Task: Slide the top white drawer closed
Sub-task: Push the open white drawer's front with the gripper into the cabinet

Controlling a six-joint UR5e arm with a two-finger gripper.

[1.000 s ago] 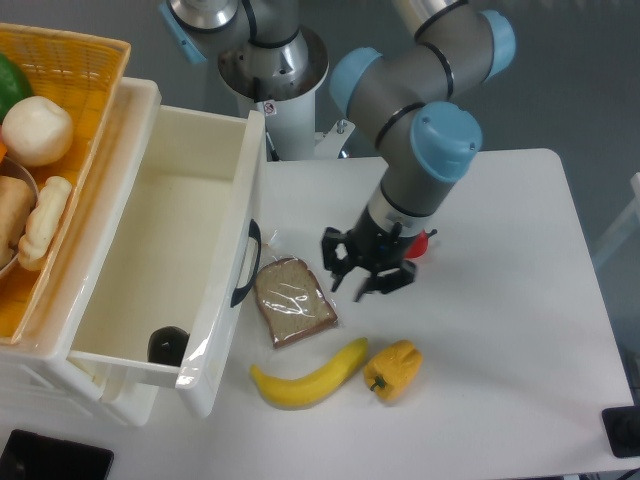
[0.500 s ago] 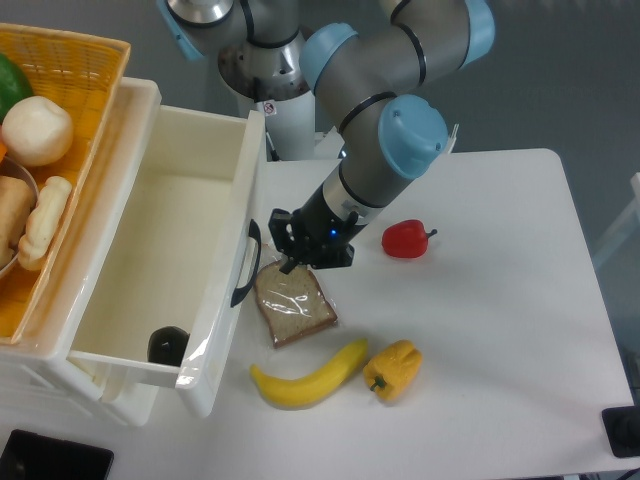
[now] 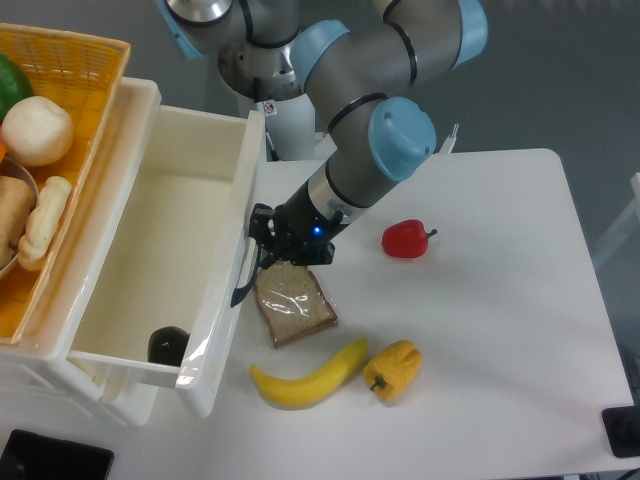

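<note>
Arm reaching down and leftward from its base at the rear of the worktop (image 3: 500,330), forearm angled toward the cabinet. The claw (image 3: 262,240) sits at the black handle (image 3: 246,263) of the top white drawer (image 3: 170,250), which stands pulled far out; its fingers are closed on the handle. Bread slice (image 3: 294,303) lies just below.

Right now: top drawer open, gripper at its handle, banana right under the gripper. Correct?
Not quite. In the camera view the bread slice lies just below the gripper, not the banana, which lies lower, beside the yellow pepper. The top drawer is open, gripper at its handle.
</note>
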